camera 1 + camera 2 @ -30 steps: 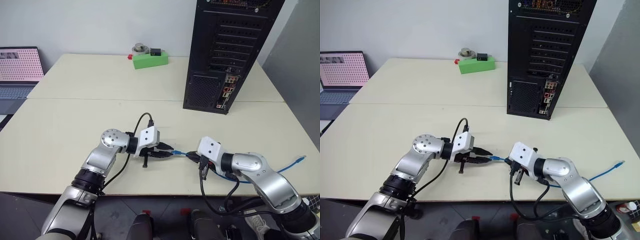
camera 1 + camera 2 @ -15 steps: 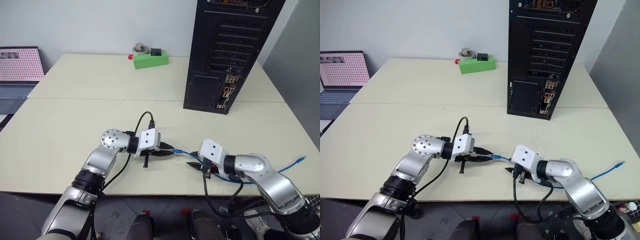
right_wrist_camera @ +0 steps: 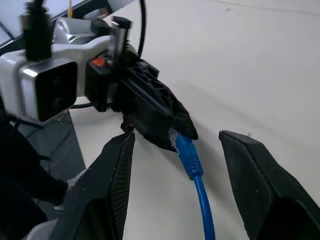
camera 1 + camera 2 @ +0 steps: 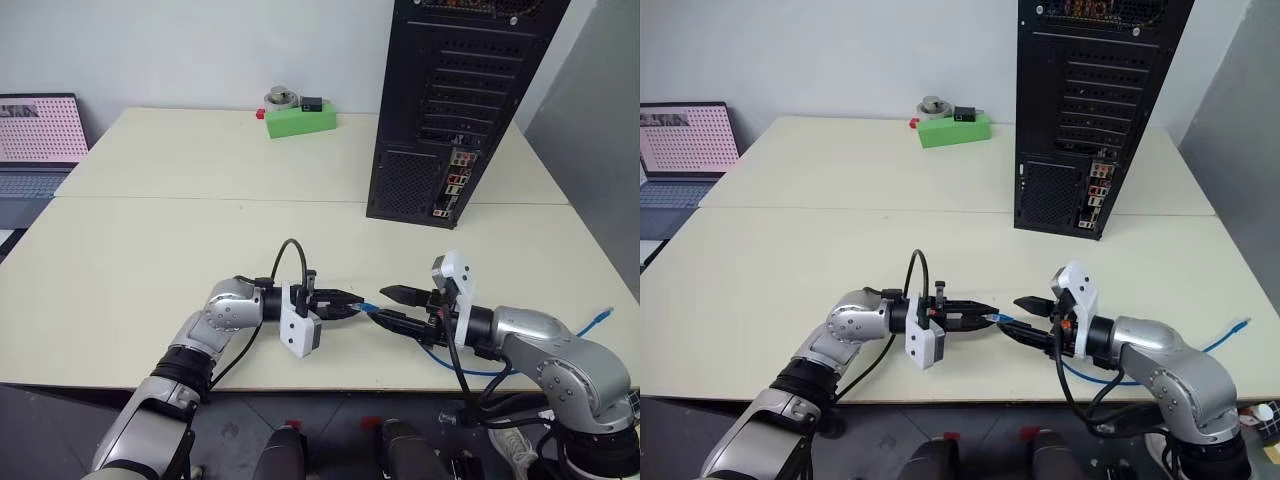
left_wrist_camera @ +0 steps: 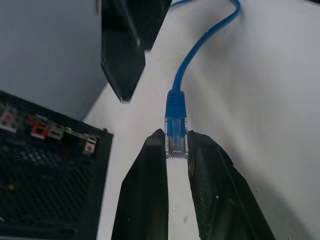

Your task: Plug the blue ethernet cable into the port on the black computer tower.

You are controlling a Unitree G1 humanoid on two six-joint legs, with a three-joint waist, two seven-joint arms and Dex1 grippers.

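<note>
Nearest to us, our left claw (image 4: 352, 300) is pinching the clear plastic plug of the thin bright-blue ethernet cable (image 5: 176, 131), its two black fingers (image 5: 150, 190) pressed against the plug's sides with the plug tip between them. Facing it, our right claw (image 4: 398, 307) stands spread, its two black fingers (image 3: 260, 185) on either side of the cord without touching it. From the plug the blue cord runs under our right arm, loops on the pale cream bench (image 4: 180, 230), and ends with its other plug (image 4: 601, 318) lying near the bench's right edge. Further back, the tall black metal computer tower (image 4: 455, 100) stands upright on the bench, well apart from the held plug, its coloured connectors (image 4: 457, 180) facing us. Farthest, a small green box (image 4: 300, 119) sits near the wall.
</note>
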